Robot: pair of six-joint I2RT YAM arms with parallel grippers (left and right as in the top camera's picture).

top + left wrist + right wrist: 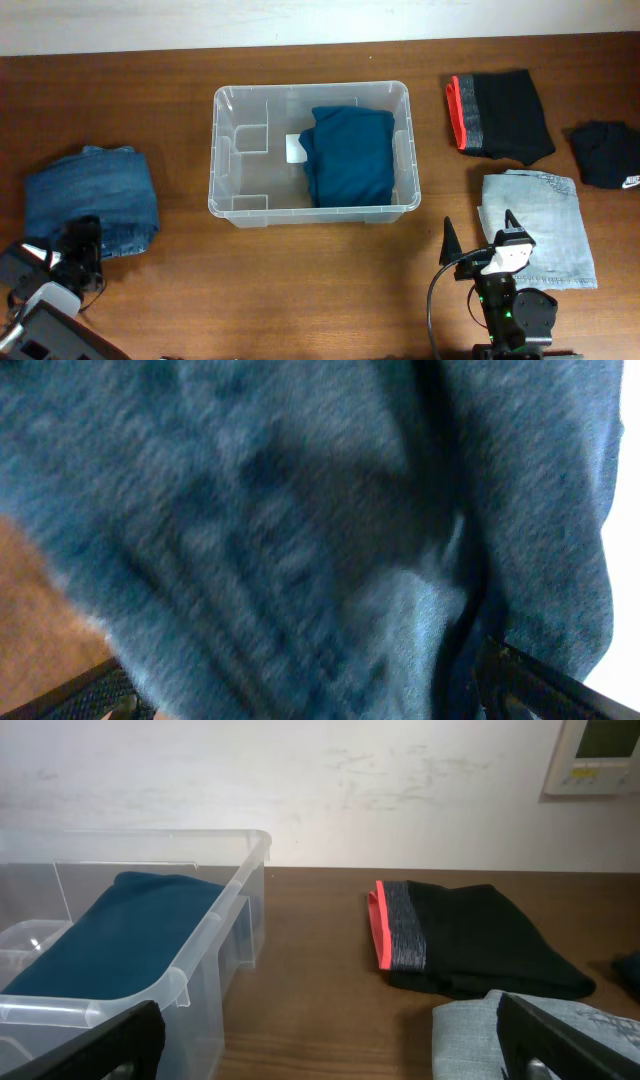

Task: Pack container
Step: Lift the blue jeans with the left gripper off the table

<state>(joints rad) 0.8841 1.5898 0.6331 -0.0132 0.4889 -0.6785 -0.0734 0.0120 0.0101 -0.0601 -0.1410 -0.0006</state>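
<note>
The container (228,150) is a clear plastic bin at the table's middle, with a folded teal garment (350,155) in its right half and a white label (295,150) on its base. It also shows in the right wrist view (215,925), with the teal garment (120,925) inside. Folded blue jeans (90,195) lie at the left. My left gripper (80,255) is at their near edge. In the left wrist view its jaws (310,700) are wide apart and the jeans (300,520) fill the frame. My right gripper (482,238) (330,1050) is open and empty, right of the container.
Folded light denim (540,230) lies just right of my right gripper and shows in the right wrist view (470,1035). A black garment with an orange-red band (500,115) (470,945) lies at the back right. A small black item (607,153) is at the far right.
</note>
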